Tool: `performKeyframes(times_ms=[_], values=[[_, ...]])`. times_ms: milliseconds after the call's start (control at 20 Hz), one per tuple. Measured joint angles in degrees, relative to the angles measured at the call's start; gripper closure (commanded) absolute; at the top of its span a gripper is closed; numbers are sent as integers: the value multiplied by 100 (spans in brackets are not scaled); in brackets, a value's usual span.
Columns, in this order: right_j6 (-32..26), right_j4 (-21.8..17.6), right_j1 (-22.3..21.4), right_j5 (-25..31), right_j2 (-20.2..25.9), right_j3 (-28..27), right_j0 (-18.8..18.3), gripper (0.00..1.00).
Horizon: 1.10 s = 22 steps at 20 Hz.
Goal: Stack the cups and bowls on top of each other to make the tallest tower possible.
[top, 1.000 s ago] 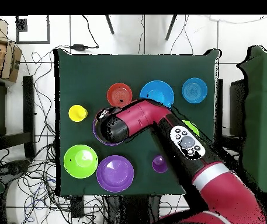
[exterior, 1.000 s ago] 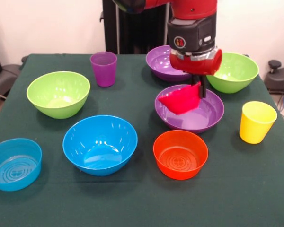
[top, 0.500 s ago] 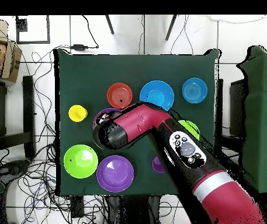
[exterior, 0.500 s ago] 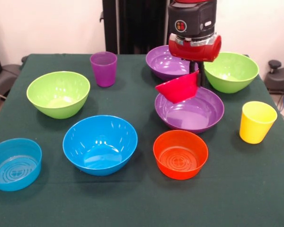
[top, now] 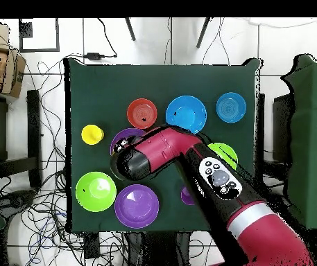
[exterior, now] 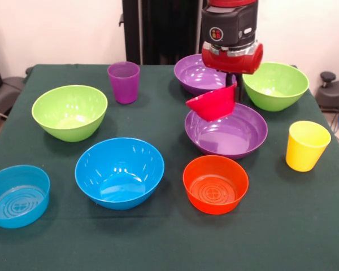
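- Gripper (exterior: pixel 233 90): closed on the rim of the red-pink bowl (exterior: pixel 212 104), held tilted in the air.
- Purple bowl (exterior: pixel 226 136): directly below, untouched.

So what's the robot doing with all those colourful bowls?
The robot's gripper has its jaws shut on the rim of the small red-pink bowl, holding it tilted in the air above a wide purple bowl. The other bowls and the two cups, purple and yellow, sit separately on the green table. Nothing is stacked yet.
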Motion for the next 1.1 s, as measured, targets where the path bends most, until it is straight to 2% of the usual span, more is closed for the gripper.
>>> performKeyframes(times_ms=[400,1100], values=[[0,-1,214,-52,-238,0,76,100],[0,0,186,-52,-485,0,329,100]])
